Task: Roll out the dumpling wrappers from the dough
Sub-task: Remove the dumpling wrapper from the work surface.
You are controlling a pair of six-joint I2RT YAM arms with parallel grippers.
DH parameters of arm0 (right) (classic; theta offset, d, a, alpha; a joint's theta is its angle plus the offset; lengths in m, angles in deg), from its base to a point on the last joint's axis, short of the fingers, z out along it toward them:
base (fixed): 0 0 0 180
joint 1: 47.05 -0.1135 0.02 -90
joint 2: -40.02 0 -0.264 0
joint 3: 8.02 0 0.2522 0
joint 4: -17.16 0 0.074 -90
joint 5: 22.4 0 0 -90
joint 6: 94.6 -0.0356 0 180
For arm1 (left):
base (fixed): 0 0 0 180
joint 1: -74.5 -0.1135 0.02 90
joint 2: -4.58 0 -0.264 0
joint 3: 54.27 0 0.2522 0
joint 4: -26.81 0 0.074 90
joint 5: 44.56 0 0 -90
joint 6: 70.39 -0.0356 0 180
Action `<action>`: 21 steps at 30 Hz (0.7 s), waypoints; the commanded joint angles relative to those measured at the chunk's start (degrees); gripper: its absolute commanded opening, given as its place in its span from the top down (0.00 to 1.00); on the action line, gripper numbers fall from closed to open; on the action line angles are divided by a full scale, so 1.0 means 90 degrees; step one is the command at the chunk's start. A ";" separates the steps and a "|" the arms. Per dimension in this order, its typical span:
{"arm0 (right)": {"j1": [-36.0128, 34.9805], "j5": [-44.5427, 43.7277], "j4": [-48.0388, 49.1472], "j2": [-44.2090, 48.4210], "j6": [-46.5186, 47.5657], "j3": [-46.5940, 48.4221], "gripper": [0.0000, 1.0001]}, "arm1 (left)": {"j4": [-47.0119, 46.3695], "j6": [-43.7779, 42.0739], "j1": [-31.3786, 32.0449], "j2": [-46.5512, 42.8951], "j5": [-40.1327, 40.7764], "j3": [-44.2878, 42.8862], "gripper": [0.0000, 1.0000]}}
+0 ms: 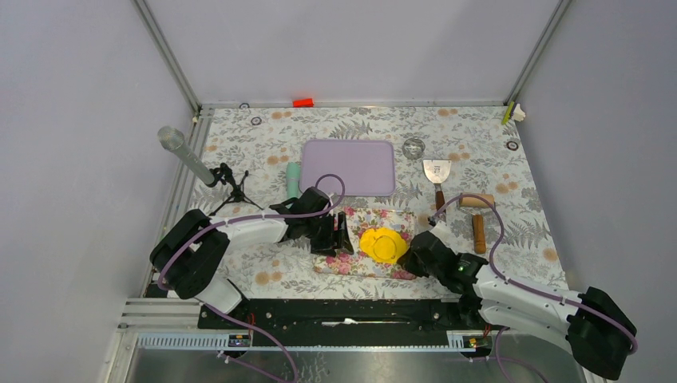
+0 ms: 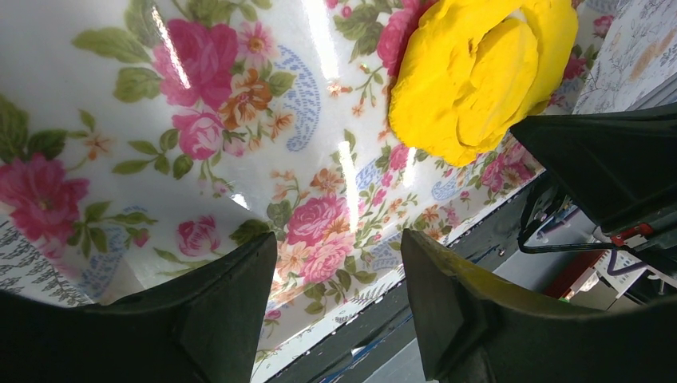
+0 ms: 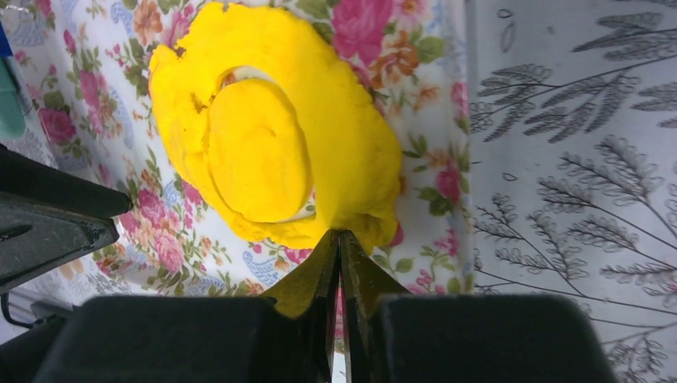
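Note:
The dough (image 1: 397,254) is a flattened yellow sheet on the floral mat (image 1: 343,265). A round dumpling wrapper (image 1: 382,242) sits cut inside it. The right wrist view shows the wrapper (image 3: 255,155) as a smooth oval disc ringed by the dough (image 3: 351,136). My right gripper (image 3: 339,233) is shut, its tips pinched on the dough's near edge. In the top view it (image 1: 409,257) is at the dough's right side. My left gripper (image 2: 339,239) is open and empty, low over the mat left of the dough (image 2: 431,104) and wrapper (image 2: 499,76). From above it (image 1: 335,235) sits beside the dough.
A purple tray (image 1: 349,166) lies behind the mat. A metal scraper (image 1: 437,171), a wooden rolling pin (image 1: 477,219) and a clear round cutter (image 1: 413,148) lie at the right back. A teal object (image 1: 293,179) and a microphone on a tripod (image 1: 192,159) stand at the left.

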State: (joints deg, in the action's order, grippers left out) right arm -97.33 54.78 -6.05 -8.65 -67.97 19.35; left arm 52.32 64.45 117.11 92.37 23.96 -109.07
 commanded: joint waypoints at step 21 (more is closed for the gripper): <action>0.0187 -0.1630 -0.0177 -0.0476 -0.0261 0.0304 0.91 | 0.0843 -0.0631 0.0035 0.0798 0.0425 0.0336 0.34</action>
State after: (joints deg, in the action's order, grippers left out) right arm -97.04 46.76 -6.32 -11.97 -69.89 20.94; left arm 51.69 62.99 117.06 94.29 21.10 -109.92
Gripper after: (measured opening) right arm 0.095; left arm 0.654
